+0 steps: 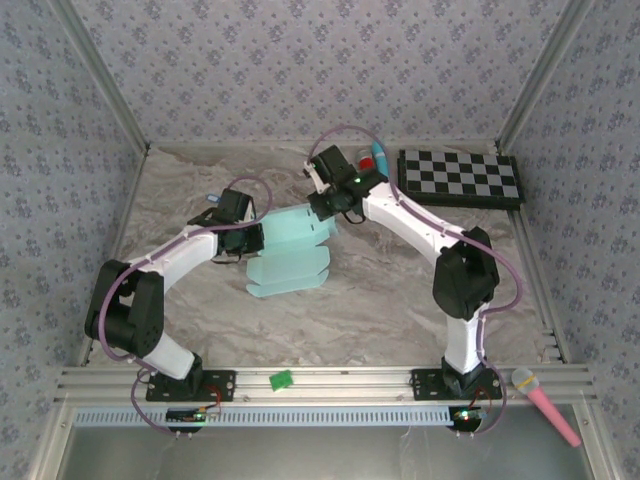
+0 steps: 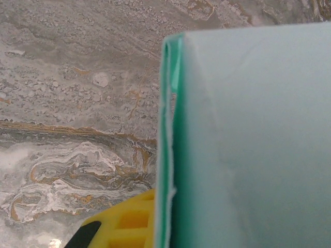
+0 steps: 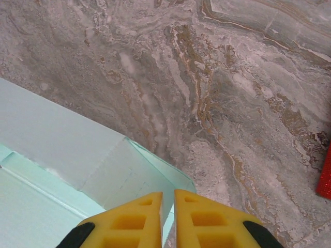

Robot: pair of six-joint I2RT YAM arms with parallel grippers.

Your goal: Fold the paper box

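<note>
The paper box (image 1: pixel 290 250) is pale mint-blue card, partly folded, with one panel raised and another lying flat on the marble table top (image 1: pixel 400 300). My left gripper (image 1: pixel 252 238) is at its left side. In the left wrist view the card (image 2: pixel 248 139) stands on edge, and the left gripper (image 2: pixel 166 209) is shut on that edge. One yellow finger (image 2: pixel 126 222) shows to the left of the card; the other is hidden behind it. My right gripper (image 1: pixel 335 208) is at the card's upper right corner. Its yellow fingers (image 3: pixel 139 219) are shut on a flap (image 3: pixel 134 170) of the box.
A black-and-white checkerboard (image 1: pixel 460 178) lies at the back right. A red and blue object (image 1: pixel 377 158) sits behind the right arm, and a red edge (image 3: pixel 325 175) shows in the right wrist view. A green piece (image 1: pixel 281 379) and a pink object (image 1: pixel 545 400) rest on the front rail.
</note>
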